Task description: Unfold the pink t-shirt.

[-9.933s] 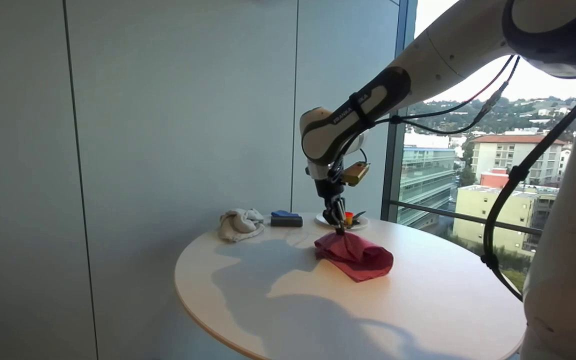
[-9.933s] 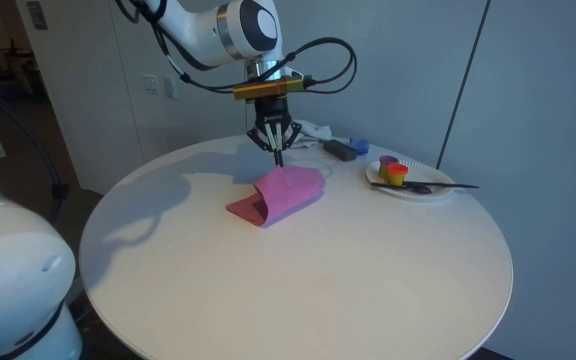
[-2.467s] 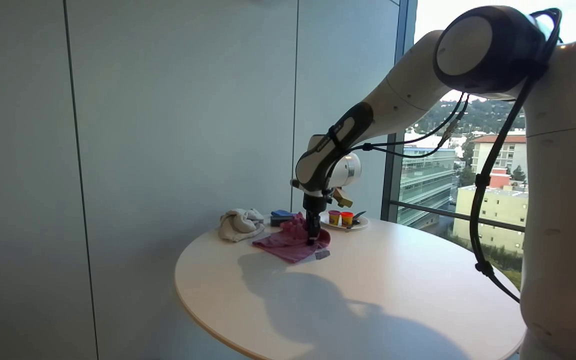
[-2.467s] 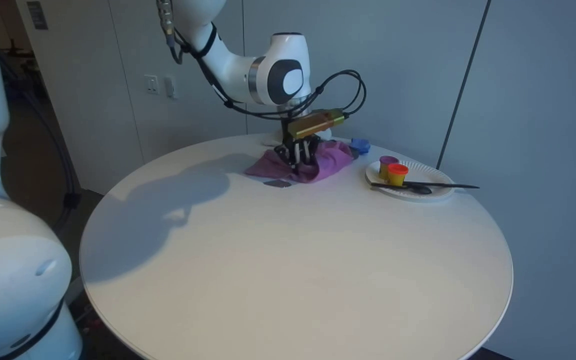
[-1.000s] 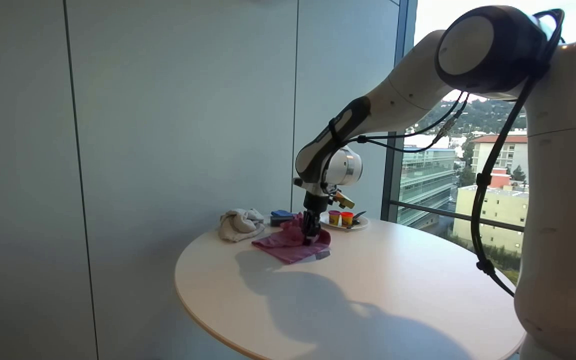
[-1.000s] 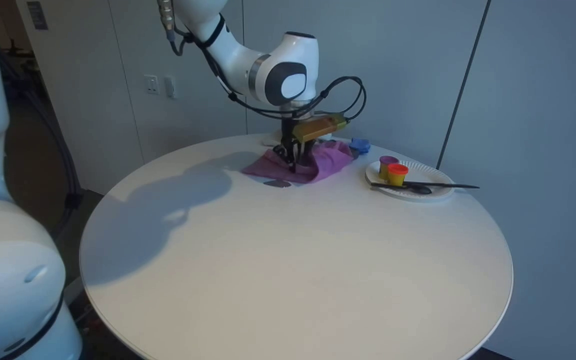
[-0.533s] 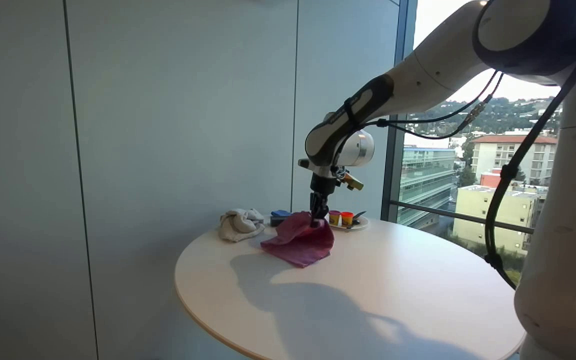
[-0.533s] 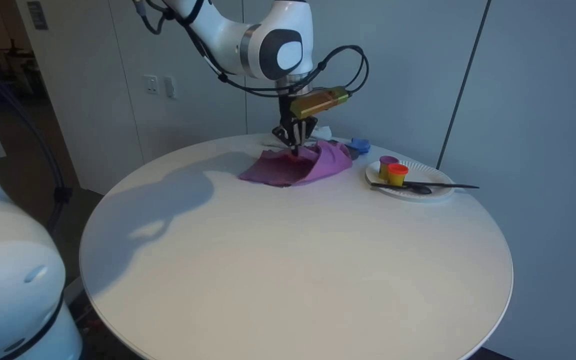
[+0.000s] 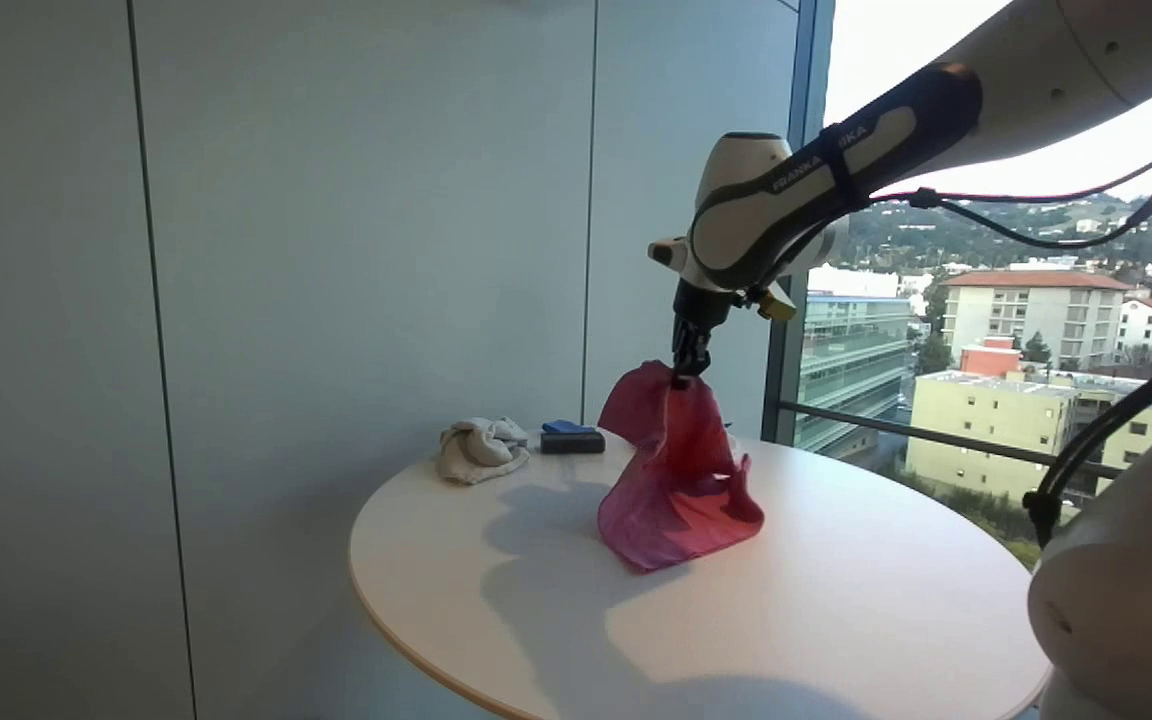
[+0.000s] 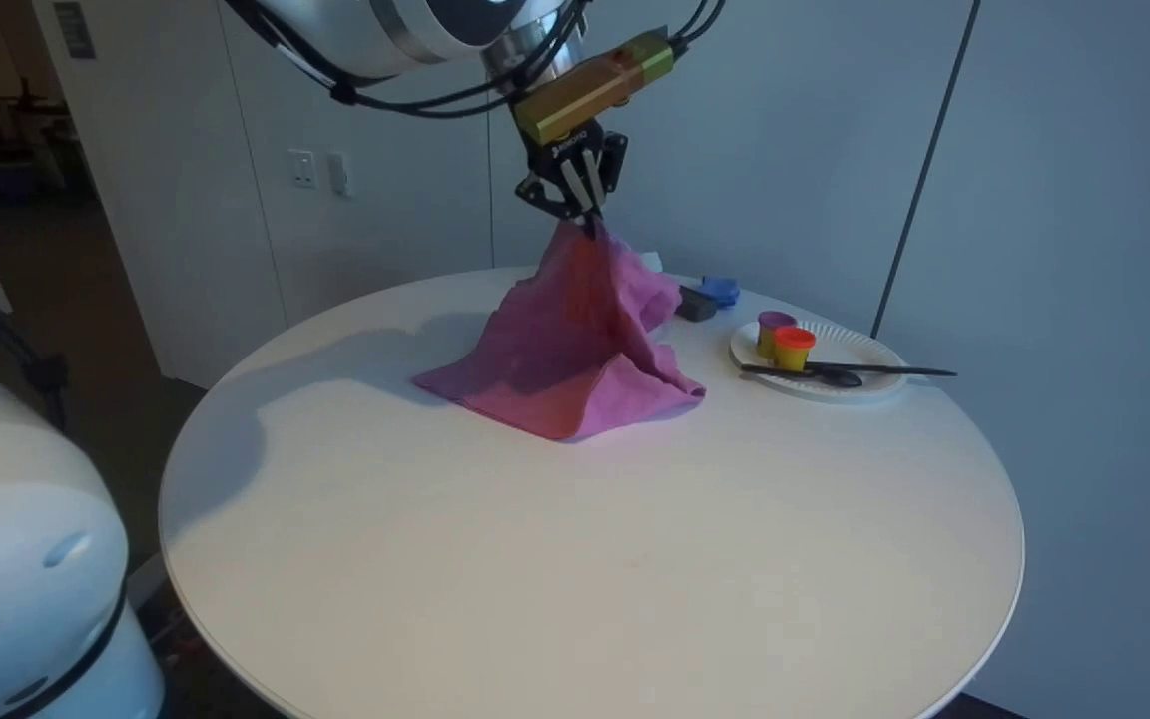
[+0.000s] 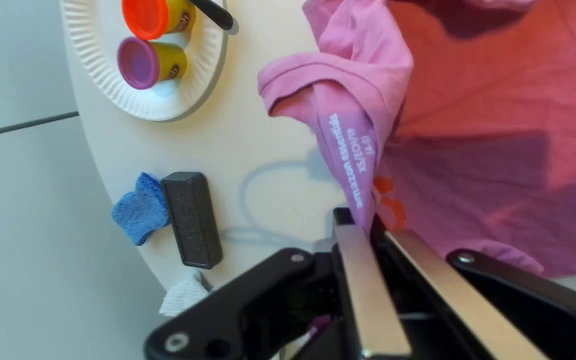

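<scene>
The pink t-shirt [image 10: 535, 350] is shaded from magenta to red and printed with white lettering. The tool [image 11: 361, 223] is finished in black, with silvery bars. Yellow is shared by the orange-red-lidded tub [image 11: 162, 17] and the purple-lidded tub [image 11: 153, 62]; the white plate [image 10: 855, 348] is rimmed with flutes. Blue is shown by the sponge [image 11: 140, 212], dark grey by the block [image 11: 192, 220], greyish beige by the cloth [image 9: 481, 450]. The desk [image 10: 585, 579] is surfaced in white, edged in tan.

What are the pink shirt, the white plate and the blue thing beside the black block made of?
Pink shirt: soft, matte fabric, judging by its drape and creases; perhaps cotton, though the fibre can't be told.
White plate: probably paper, dull-finished, going by the pressed ridges around its edge.
Blue thing: likely sponge, matte, with a pitted surface.
</scene>
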